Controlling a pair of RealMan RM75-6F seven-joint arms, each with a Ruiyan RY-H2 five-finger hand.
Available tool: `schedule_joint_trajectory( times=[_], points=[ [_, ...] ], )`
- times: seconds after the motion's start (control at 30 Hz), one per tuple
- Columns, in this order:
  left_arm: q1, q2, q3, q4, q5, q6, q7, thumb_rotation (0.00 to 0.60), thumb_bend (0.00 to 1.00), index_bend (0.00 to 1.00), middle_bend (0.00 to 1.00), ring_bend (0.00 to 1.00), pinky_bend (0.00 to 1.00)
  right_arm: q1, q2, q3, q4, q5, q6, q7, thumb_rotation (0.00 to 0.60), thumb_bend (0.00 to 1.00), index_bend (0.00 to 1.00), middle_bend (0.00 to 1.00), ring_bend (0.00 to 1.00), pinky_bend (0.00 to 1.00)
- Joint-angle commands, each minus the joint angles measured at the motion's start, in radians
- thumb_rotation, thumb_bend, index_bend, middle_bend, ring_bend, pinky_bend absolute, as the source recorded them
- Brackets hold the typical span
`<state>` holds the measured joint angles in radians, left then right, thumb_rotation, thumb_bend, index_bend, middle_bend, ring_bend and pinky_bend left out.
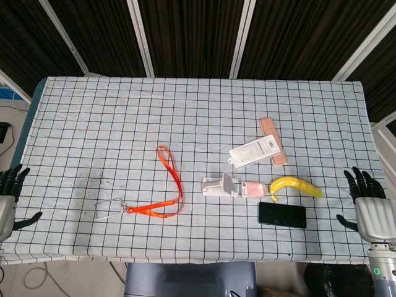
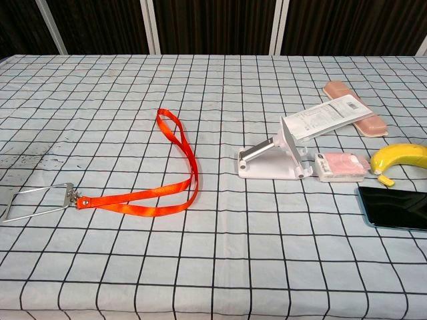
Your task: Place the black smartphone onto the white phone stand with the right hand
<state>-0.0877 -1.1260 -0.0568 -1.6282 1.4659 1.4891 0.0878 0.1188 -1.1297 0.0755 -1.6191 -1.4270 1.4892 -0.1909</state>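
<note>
The black smartphone (image 1: 282,215) lies flat on the surface, just in front of the banana (image 1: 295,186) and near the white phone stand (image 1: 221,185). It looks thin, hard and slippery (grab its long edges). The right hand (image 1: 369,204) waits empty, fingers apart.

Black smartphone (image 2: 393,207) lies flat — near white phone stand (image 2: 275,160).
</note>
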Motion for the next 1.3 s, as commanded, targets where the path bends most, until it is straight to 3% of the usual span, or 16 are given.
schedule_joint_trajectory(
  times=[0.03, 0.3, 0.47, 0.7, 1.0, 1.3],
  points=[
    [0.0, 0.0, 0.0, 0.001, 0.0, 0.0, -0.003, 0.6, 0.0, 0.0, 0.0, 0.0, 0.0, 0.0, 0.001, -0.003, -0.005, -0.011, 0.0, 0.002, 0.6, 0.0, 0.0, 0.0, 0.0, 0.15],
    [0.0, -0.003, 0.0, 0.001, 0.003, 0.002, -0.003, 0.6, 0.0, 0.0, 0.0, 0.0, 0.0, 0.006, 0.009, -0.022, -0.067, -0.058, -0.014, 0.005, 0.6, 0.03, 0.0, 0.01, 0.0, 0.15],
    [-0.003, -0.004, -0.004, 0.004, -0.003, -0.001, -0.012, 0.6, 0.0, 0.0, 0.0, 0.0, 0.0, 0.026, 0.0, -0.044, -0.119, -0.072, -0.07, -0.058, 0.6, 0.07, 0.11, 0.17, 0.12, 0.15],
    [-0.008, -0.003, -0.004, 0.008, -0.003, -0.012, -0.026, 0.6, 0.0, 0.0, 0.0, 0.0, 0.0, 0.062, -0.059, -0.053, -0.166, -0.016, -0.169, -0.162, 0.6, 0.1, 0.23, 0.25, 0.21, 0.15],
    [-0.014, 0.004, 0.0, 0.013, 0.005, -0.023, -0.057, 0.6, 0.0, 0.0, 0.0, 0.0, 0.0, 0.096, -0.175, -0.04, -0.171, 0.089, -0.234, -0.298, 0.6, 0.13, 0.25, 0.29, 0.27, 0.15],
    [-0.014, 0.007, 0.001, 0.011, 0.003, -0.024, -0.063, 0.6, 0.0, 0.0, 0.0, 0.0, 0.0, 0.121, -0.235, -0.022, -0.142, 0.177, -0.268, -0.343, 0.6, 0.13, 0.27, 0.31, 0.27, 0.15]
  ],
)
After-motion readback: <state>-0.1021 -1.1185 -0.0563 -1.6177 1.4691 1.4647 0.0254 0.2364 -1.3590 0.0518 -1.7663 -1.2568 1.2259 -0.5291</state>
